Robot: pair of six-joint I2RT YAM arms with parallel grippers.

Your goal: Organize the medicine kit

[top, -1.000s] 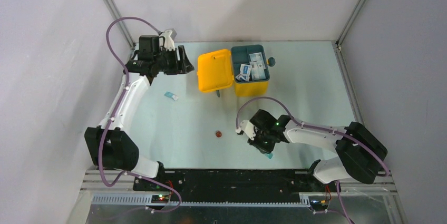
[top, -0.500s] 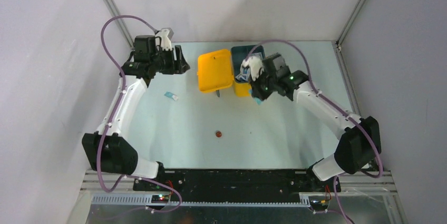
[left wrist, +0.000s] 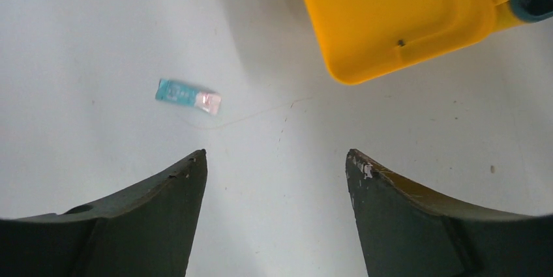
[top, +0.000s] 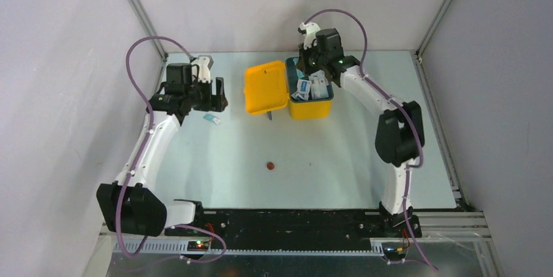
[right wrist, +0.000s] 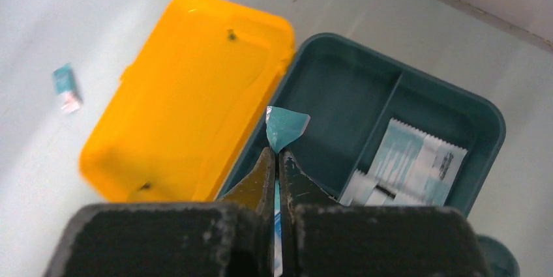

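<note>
The medicine kit (top: 266, 87) lies open at the back, its yellow lid flat to the left of its base. A dark teal two-compartment tray (right wrist: 339, 88) sits in the base and holds several white-and-teal sachets (right wrist: 417, 160) in its right compartment. My right gripper (right wrist: 276, 153) is shut on a teal sachet (right wrist: 285, 128) and hangs over the tray's left compartment, at the kit's far edge (top: 308, 55). My left gripper (left wrist: 276, 156) is open and empty, above the table left of the lid (left wrist: 398, 16). A loose sachet (left wrist: 188, 96) lies just ahead of it, to the left.
A small brown round thing (top: 268, 166) lies mid-table. A dark teal knob (top: 336, 76) sticks out at the kit's right side. Grey walls and frame posts close the back and both sides.
My right arm has swung from the front of the table up and back over the kit, carrying the sachet. My left gripper has shifted nearer, toward the loose sachet.
</note>
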